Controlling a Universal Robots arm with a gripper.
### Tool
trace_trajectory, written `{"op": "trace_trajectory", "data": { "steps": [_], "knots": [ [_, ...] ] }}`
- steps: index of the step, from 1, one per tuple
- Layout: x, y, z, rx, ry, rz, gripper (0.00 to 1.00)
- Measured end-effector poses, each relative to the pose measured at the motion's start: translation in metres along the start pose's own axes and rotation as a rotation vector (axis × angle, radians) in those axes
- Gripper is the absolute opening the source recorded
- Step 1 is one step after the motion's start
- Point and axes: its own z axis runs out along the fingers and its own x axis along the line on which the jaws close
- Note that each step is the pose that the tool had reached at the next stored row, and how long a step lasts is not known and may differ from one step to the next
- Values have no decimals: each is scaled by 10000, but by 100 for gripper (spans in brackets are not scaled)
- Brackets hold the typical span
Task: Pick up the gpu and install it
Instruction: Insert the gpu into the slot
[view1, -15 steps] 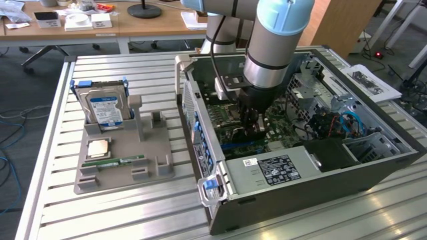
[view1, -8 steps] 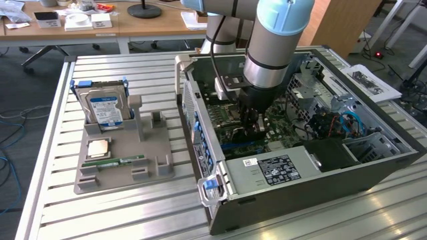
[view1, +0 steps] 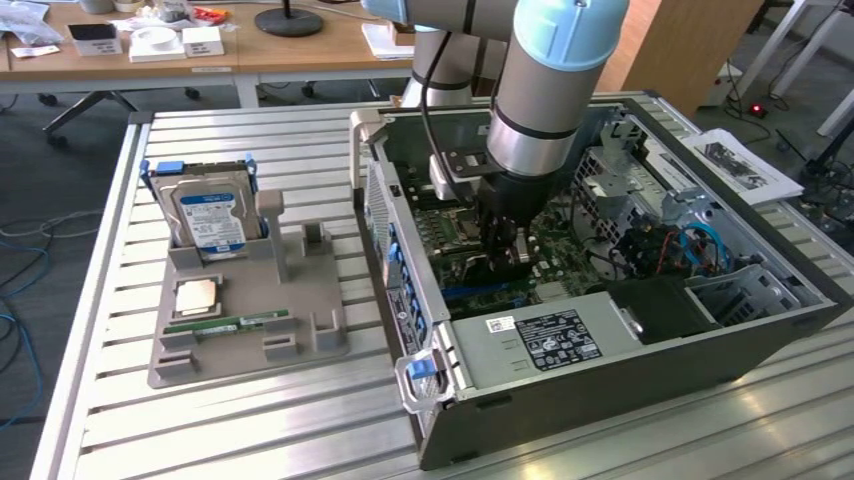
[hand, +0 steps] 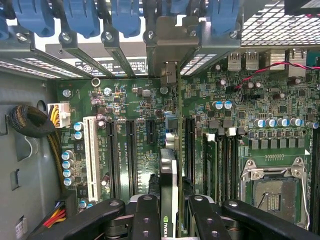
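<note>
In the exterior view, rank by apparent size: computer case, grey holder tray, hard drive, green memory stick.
1. computer case
2. grey holder tray
3. hard drive
4. green memory stick
The gaps look clear.

On my exterior feed, the silver-grey tubular arm (view1: 541, 100) carries a pale blue rounded joint cap (view1: 567, 30), a black ring band, and a thin black cable (view1: 426, 110) running alongside. My wrist feed shows the black jointed metal tool (hand: 172, 212), its link bars dotted with silver round-head screws (hand: 114, 203).
</note>
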Motion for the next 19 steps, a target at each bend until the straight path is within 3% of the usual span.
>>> {"op": "trace_trajectory", "data": {
  "steps": [19],
  "knots": [
    [0,0,5,0,1,-4,27]
  ]
}}
